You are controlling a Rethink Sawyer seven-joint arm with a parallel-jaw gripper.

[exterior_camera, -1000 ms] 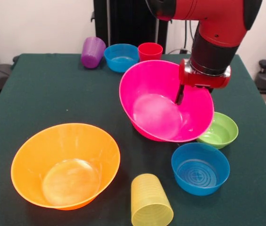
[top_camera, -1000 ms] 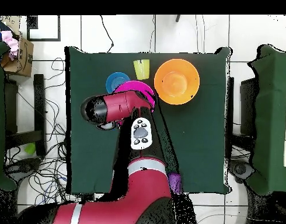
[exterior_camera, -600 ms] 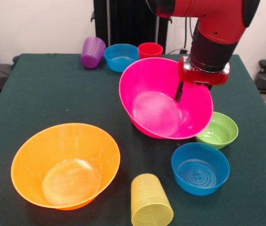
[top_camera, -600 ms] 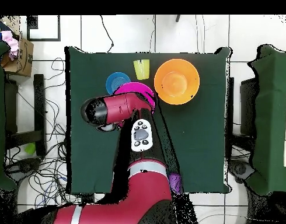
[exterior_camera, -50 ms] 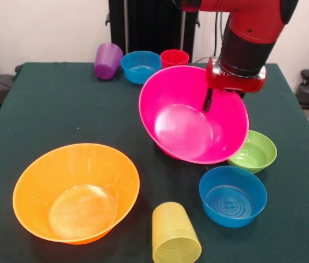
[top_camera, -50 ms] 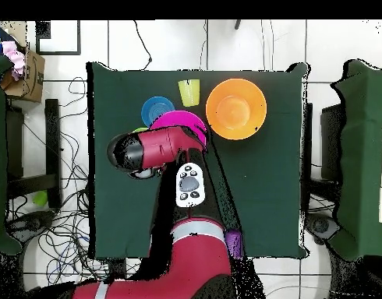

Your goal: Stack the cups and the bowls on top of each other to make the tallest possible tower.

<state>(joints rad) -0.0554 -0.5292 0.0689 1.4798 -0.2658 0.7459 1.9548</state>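
Stacking was barely begun: hot pink bowl (exterior_camera, -50 ms: 190, 118) was tilted, open gripper at its far rim, mid-table; orange bowl (exterior_camera, -50 ms: 75, 192), cups and remaining bowls lay unstacked.

Even, bright overhead light; soft shadows under my bowls (exterior_camera, -50 ms: 75, 192); mild glare inside them; focus sharp.

The hot pink bowl (exterior_camera, -50 ms: 190, 118) is tilted, between the orange bowl (exterior_camera, -50 ms: 76, 192) and small green bowl (exterior_camera, -50 ms: 254, 151).
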